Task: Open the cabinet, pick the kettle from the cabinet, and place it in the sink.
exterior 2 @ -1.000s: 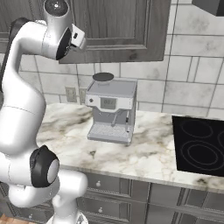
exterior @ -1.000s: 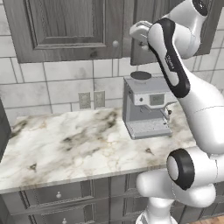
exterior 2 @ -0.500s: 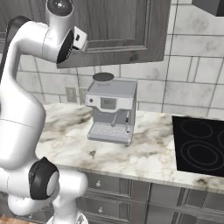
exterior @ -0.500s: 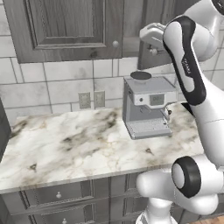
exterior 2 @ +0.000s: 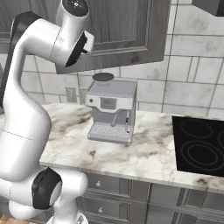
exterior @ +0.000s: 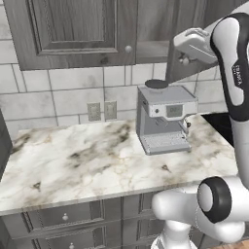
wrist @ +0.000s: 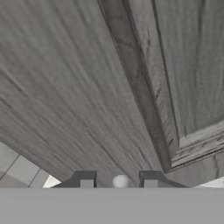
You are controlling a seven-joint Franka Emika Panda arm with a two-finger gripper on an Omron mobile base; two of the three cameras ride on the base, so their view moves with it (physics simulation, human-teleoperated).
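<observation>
The cabinet (exterior: 73,29) hangs above the counter, its left door closed with a round knob (exterior: 128,48). Its right door (exterior: 181,73) stands partly swung out, with a dark gap of the interior (exterior: 151,48) behind it. My gripper (exterior: 184,57) is at that door's lower edge. In the hand view my gripper (wrist: 118,183) is open around the door's silver knob (wrist: 120,180), with wood-grain door panel (wrist: 87,87) close in front. From the right, the door (exterior 2: 127,26) angles out beside my hand (exterior 2: 86,43). The kettle is hidden. The sink is out of view.
A boxy silver coffee machine (exterior: 165,119) stands on the marble counter (exterior: 73,155) right below the door. Wall outlets (exterior: 101,111) sit on the tiled backsplash. A black cooktop (exterior 2: 199,146) lies to the right. Grey drawer fronts (exterior: 63,214) run under the counter.
My hand has moved back and to the right with the knob between its open fingers. The right cabinet door has swung further out from the cabinet.
</observation>
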